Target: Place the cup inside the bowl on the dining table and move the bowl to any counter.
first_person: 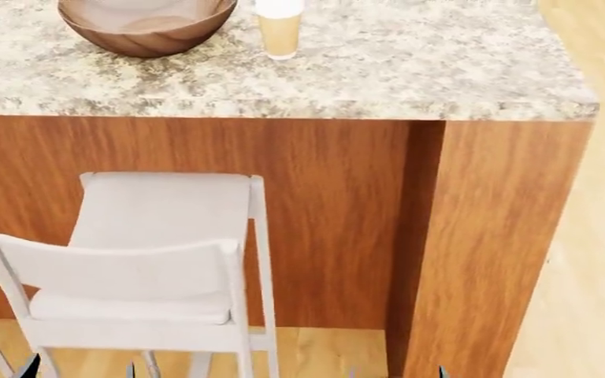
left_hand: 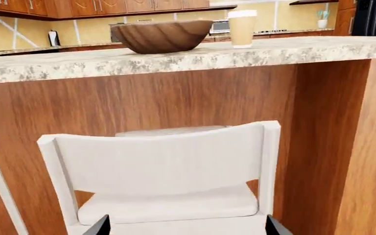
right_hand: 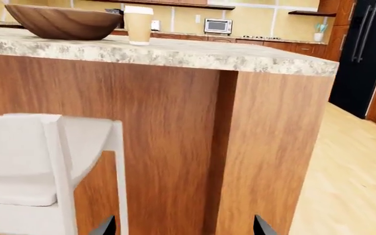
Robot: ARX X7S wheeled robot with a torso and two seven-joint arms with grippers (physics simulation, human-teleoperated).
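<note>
1. Head view shows the cup (first_person: 280,28) standing upright on the pale speckled tabletop (first_person: 408,67), just beside the bowl (first_person: 145,27) on its right, the two very close; whether they touch cannot be told.
2. The cup's long axis runs straight up, white lid on top, narrower base on the stone. The bowl sits level with its opening facing up, and the cup is outside it.
3. Both lie toward the near side of the tabletop, well apart from both arms, which hang low in front of the wooden side panel (first_person: 324,213).
4. Only dark finger tips of the left end effector (first_person: 79,370) show at the bottom edge of the head view, near the white chair (first_person: 155,260). In the left wrist view its tips (left_hand: 184,227) stand spread wide with nothing between them, so it is released. The cup (left_hand: 242,28) and bowl (left_hand: 163,35) sit high above it, up on the tabletop edge (left_hand: 175,61), with the chair back (left_hand: 162,161) directly ahead.
5. The right end effector (first_person: 397,372) barely shows in the head view. In the right wrist view its tips (right_hand: 182,226) are likewise spread and hold nothing. The cup (right_hand: 137,24) and bowl (right_hand: 64,22) are far above, on the tabletop (right_hand: 195,54).
6. Behind them, a yellow tiled wall (right_hand: 240,19) backs a further counter (right_hand: 276,39) carrying a toaster oven (right_hand: 218,26); a black fridge (right_hand: 358,54) stands at the side.
</note>
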